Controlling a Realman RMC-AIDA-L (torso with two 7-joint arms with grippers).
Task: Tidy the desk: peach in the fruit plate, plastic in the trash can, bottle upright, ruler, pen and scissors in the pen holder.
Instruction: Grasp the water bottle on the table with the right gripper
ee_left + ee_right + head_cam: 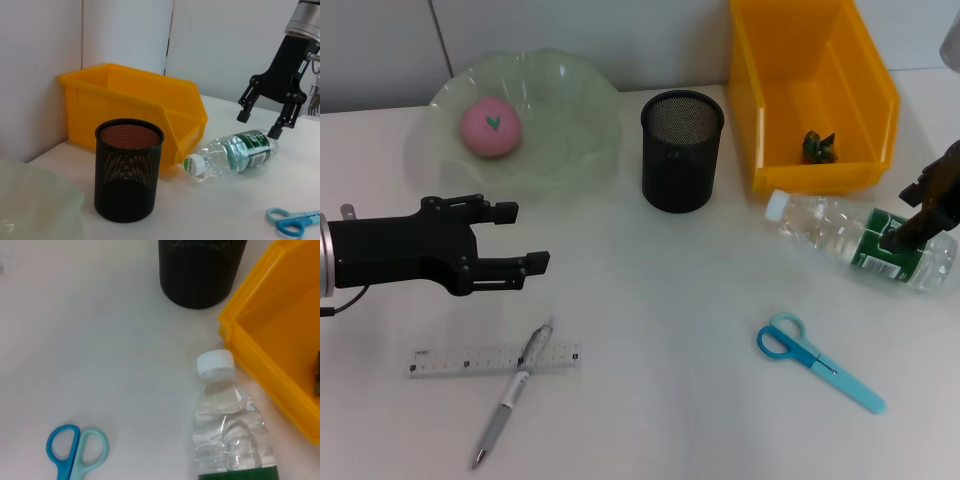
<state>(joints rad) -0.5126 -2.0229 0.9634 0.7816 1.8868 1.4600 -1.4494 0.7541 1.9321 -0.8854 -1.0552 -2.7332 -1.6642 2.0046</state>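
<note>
Right black gripper (260, 118): fingers spread, hovering above the green-labelled body of the clear plastic water bottle (860, 240), which is lying on its side on the white desk (660, 300) beside the yellow bin (810, 90), cap toward the black mesh pen holder (682, 150). Advice: lower and close on the label band, then pivot upright. Left black gripper (505, 240): spread, idling above the transparent ruler (450, 360).

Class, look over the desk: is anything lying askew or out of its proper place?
Yes. The bottle lies on its side by the yellow bin, right gripper open over it. The ruler, pen and scissors lie loose, outside the pen holder.
</note>
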